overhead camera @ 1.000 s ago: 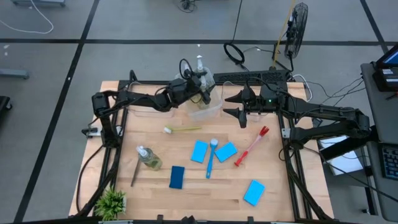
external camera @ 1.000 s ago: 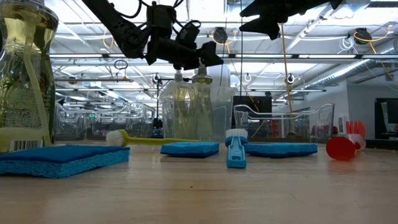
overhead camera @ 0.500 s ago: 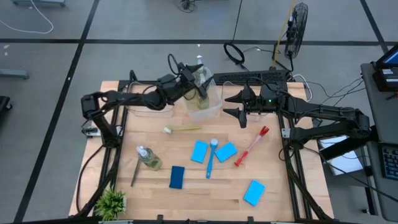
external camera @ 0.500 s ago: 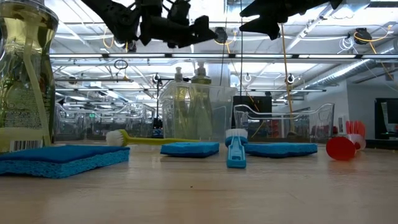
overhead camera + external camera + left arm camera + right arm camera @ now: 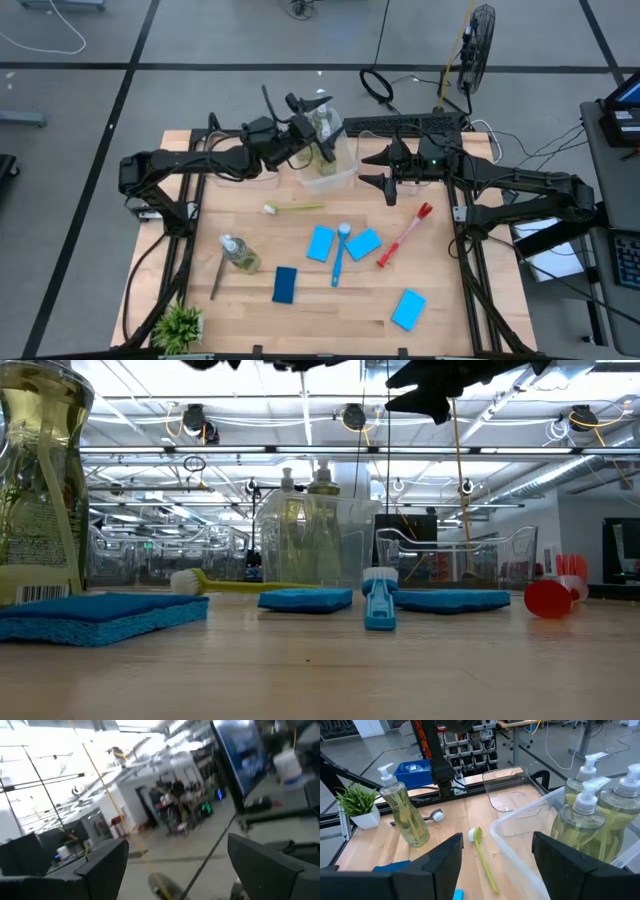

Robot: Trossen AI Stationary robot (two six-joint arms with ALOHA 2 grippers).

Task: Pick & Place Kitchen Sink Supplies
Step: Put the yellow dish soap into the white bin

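High view: left hand (image 5: 318,100) hangs spread and empty above three binned soap bottles (image 5: 322,128); next, fetch the remaining soap bottle (image 5: 238,254); right hand (image 5: 372,168) waits half-spread.

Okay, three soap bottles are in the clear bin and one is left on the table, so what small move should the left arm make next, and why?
Probably swing the left gripper, open and empty above the clear plastic bin, toward the remaining clear pump bottle of yellow-green liquid standing near the table's front left. The bin holds three such bottles already, and the right gripper hangs beside the bin.
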